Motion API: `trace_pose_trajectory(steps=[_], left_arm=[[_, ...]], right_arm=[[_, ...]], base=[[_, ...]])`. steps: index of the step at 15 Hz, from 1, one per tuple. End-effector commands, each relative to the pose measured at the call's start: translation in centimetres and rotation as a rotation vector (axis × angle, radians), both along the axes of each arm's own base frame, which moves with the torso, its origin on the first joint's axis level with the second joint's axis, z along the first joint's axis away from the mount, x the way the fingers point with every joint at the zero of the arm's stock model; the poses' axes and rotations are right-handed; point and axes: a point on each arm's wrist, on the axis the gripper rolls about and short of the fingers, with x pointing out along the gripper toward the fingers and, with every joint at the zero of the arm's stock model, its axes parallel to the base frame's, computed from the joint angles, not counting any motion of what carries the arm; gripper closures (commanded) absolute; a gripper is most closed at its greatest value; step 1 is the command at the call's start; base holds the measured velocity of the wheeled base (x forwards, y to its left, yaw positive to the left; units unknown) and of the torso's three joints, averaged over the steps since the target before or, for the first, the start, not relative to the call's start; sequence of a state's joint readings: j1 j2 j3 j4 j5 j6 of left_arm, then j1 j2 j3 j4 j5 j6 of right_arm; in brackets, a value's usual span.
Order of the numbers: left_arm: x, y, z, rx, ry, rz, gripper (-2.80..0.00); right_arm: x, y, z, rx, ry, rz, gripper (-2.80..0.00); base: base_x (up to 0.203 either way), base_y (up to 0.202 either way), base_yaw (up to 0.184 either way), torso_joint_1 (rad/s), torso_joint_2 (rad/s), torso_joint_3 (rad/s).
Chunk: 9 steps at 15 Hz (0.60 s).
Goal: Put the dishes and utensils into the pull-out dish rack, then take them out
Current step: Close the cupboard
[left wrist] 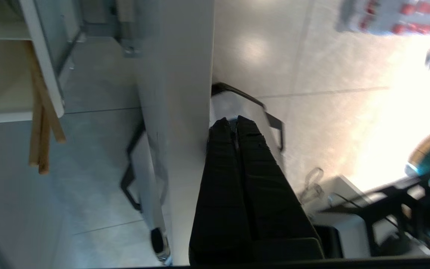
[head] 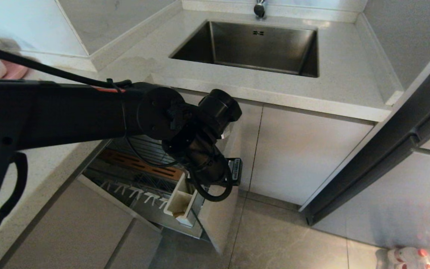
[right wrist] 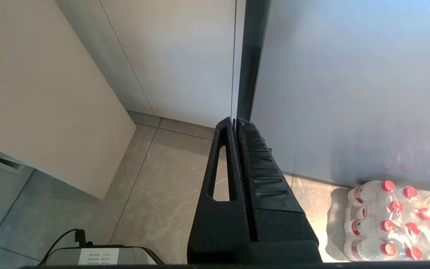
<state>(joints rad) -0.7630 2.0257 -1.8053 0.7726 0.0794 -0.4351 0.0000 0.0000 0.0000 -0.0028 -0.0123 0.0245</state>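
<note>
The pull-out dish rack [head: 140, 168] stands drawn out under the counter, showing chrome wire, a brown slotted strip and white prongs [head: 136, 192]. A few light-wood chopsticks [left wrist: 41, 142] stand in its white utensil box [head: 179, 200]. My left arm's wrist [head: 200, 157] hangs over the rack's front corner. The left gripper [left wrist: 233, 121] is shut on nothing, its tips just outside the narrow beige front panel [left wrist: 174, 112]. A pink dish edge [head: 13, 71] peeks from behind my arm on the counter; I cannot tell which dish it is. My right gripper [right wrist: 235, 120] is shut, parked low over the floor.
A steel sink [head: 252, 45] is set in the counter behind the rack. White cabinet doors [head: 304, 157] stand to the right of the rack. A dark door frame [head: 386, 149] runs down the right. A pack of red-capped water bottles [right wrist: 394, 216] lies on the tiled floor.
</note>
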Motion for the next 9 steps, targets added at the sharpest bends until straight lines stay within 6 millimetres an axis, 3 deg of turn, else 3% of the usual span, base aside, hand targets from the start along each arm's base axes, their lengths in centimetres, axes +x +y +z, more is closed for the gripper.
trace_pose_trajectory(steps=[1,9], left_arm=[[-0.03,0.04,0.02,0.012,-0.009,0.012,0.00],[0.47,0.61,0.01,0.161,-0.146,0.148,0.00]], right_arm=[[0.00,0.00,0.00,0.000,0.000,0.000,0.00],[0.01,0.00,0.01,0.000,0.001,0.000,0.00]], base=[[0.000,0.000,0.000,0.000,0.00,0.000],[0.000,0.000,0.000,0.000,0.00,0.000]])
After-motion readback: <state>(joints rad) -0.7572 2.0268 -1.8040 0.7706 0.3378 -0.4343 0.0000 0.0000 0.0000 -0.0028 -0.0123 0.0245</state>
